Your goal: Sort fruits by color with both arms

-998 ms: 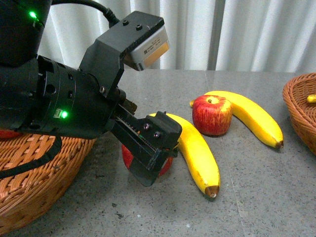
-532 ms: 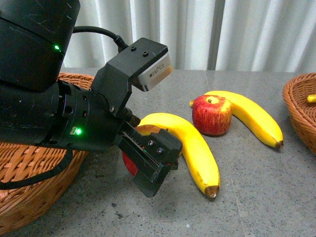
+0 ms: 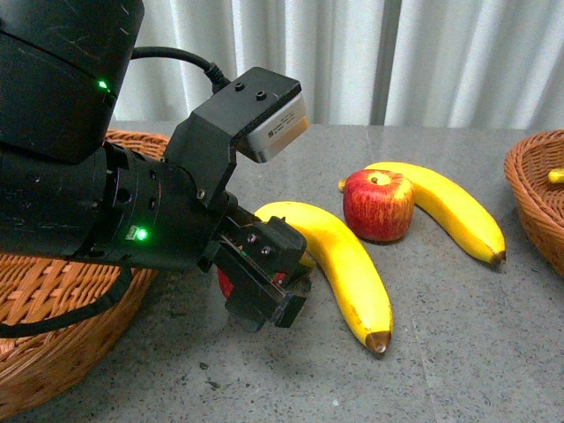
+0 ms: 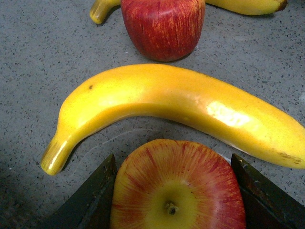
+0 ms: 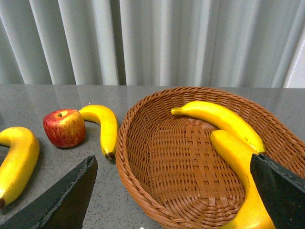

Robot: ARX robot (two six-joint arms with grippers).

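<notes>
- Apple [image 4: 178, 191], red with yellow top: on grey speckled tabletop [image 4: 38, 57], pinched on both sides by fingers of black left gripper [image 3: 264, 286].
- Long curved yellow banana [image 4: 167, 102] just beside it.
- Right gripper [image 5: 172, 160]: fingers wide apart, empty, over brown woven basket [image 5: 138, 129] holding two bananas [image 5: 219, 117].

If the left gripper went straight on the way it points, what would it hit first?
The red apple with a yellow top, already between the left gripper's fingers; just beyond it, the long curved yellow banana lies across the line.
</notes>
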